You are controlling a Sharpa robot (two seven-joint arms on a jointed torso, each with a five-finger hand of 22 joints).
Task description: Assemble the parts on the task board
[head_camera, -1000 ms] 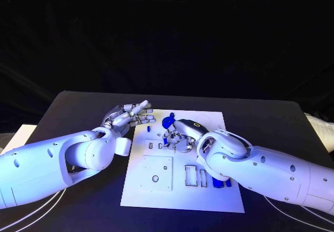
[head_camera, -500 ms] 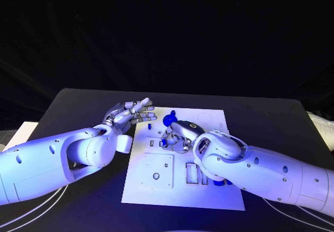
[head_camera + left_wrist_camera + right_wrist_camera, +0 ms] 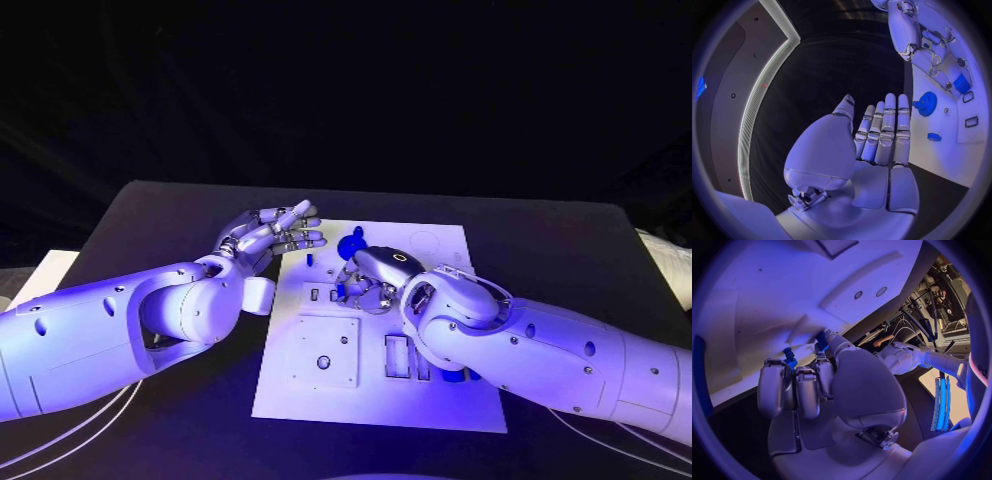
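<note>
The white task board [image 3: 433, 250] lies in the middle of the black table. My right hand [image 3: 369, 284] curls down over the board's middle, and its fingertips pinch a small blue part [image 3: 789, 357] above the white surface [image 3: 767, 305]. My left hand [image 3: 274, 232] hovers at the board's far left corner, flat, fingers stretched out, holding nothing. A blue gear [image 3: 355, 243] stands on the board between the two hands, also visible as the gear [image 3: 927, 102] in the left wrist view. Close to that gear lies a small blue piece [image 3: 934, 136].
A square recessed panel [image 3: 325, 352] and narrow slots [image 3: 397, 357] mark the board's near half. More blue parts [image 3: 456, 377] lie by the board's right edge, half under my right forearm. Black table [image 3: 173, 215] surrounds the board.
My right hand has edged slightly leftward over the board, fingers still curled on the blue part. The left hand holds the same place and pose.
</note>
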